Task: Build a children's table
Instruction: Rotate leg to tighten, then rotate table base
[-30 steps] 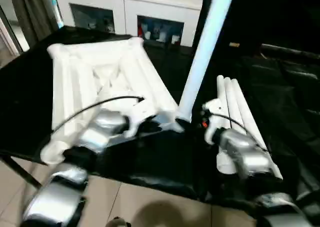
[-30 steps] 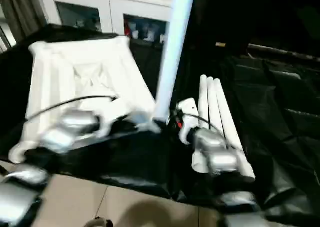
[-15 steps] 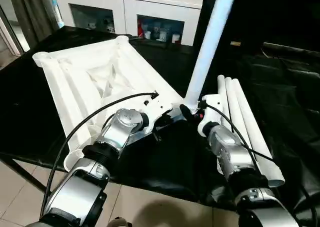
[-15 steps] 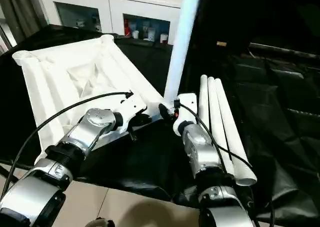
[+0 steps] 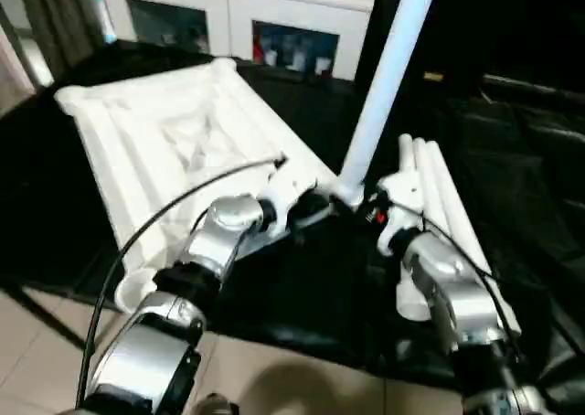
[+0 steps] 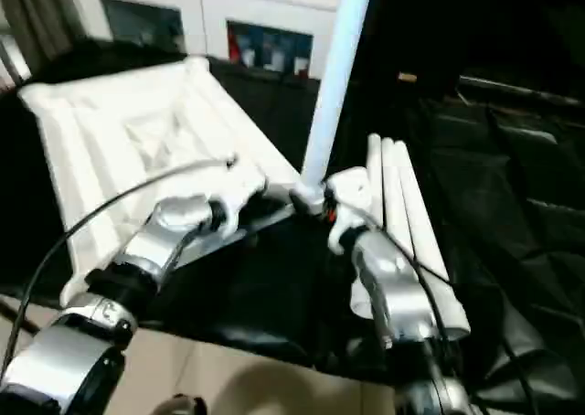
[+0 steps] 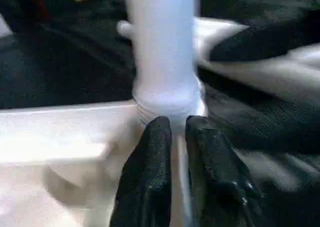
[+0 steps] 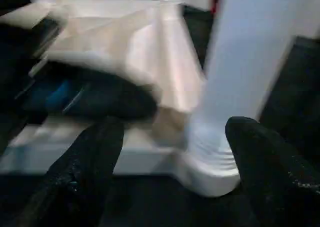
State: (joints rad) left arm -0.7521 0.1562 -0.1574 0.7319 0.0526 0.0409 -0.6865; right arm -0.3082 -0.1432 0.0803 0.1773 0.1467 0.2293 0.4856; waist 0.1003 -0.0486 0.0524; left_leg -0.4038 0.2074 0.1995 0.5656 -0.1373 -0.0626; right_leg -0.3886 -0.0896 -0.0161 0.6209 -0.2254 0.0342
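Note:
The children's table's white tabletop lies ribbed side up on the black-draped work table. One white leg stands upright in its near right corner socket. My left gripper sits at that corner just below the leg's base. Its black fingers are a narrow gap apart, with the tabletop's rim showing between them. My right gripper is open, and its fingers stand wide on either side of the leg's base without touching it. Three more legs lie side by side under my right forearm.
A white cabinet with glass doors stands behind the work table. The table's front edge runs just below my wrists, with tiled floor beneath. Wrinkled black cloth covers the right side.
The camera has barely shifted. My left gripper has come closer to the leg's base and its fingers have parted slightly. My right gripper's fingers have spread a little wider.

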